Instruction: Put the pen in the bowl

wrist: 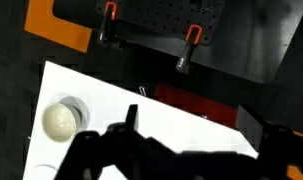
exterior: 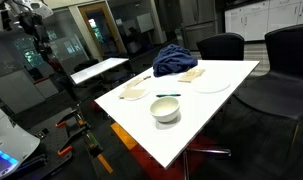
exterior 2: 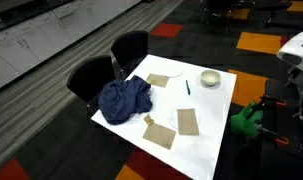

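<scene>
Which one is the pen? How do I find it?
Find the white table with the crumpled blue cloth on it. Near one edge stands a round white bowl, and the pen lies flat beside it, between bowl and cloth. It is the only thin dark stick; its neighbours are flat brown napkins and the round bowl.

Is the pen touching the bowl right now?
Apart. In an exterior view the pen lies flat, with a strip of bare white table between it and the bowl.
</scene>
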Robot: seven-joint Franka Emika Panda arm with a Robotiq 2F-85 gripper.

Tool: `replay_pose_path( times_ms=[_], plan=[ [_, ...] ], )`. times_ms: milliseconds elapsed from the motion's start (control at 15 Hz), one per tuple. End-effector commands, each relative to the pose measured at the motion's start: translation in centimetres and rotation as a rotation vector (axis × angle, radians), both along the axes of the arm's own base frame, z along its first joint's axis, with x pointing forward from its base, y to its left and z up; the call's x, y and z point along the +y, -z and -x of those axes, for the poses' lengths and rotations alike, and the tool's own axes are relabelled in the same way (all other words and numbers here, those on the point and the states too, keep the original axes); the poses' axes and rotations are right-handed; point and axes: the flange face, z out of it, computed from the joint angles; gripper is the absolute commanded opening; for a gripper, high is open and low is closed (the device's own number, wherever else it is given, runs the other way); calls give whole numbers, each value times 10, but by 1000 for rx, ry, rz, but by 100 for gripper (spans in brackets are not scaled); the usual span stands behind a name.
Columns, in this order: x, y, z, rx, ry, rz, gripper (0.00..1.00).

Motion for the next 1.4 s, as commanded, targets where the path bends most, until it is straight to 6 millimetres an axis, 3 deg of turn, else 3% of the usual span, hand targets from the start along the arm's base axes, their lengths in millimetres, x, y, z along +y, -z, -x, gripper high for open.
replay_pose_path(
  times_ms=[0, 333, 600, 1000, 1333],
  plan=[
    [1, 2, -3, 10, -5, 4, 100],
    [6, 15, -36, -1, 18, -19, 100],
    [5, 25, -78, -52, 86, -84, 100],
    [-5, 42, -147, -184, 334, -168, 100],
    [-11, 57, -191, -285, 515, -219, 100]
  ],
)
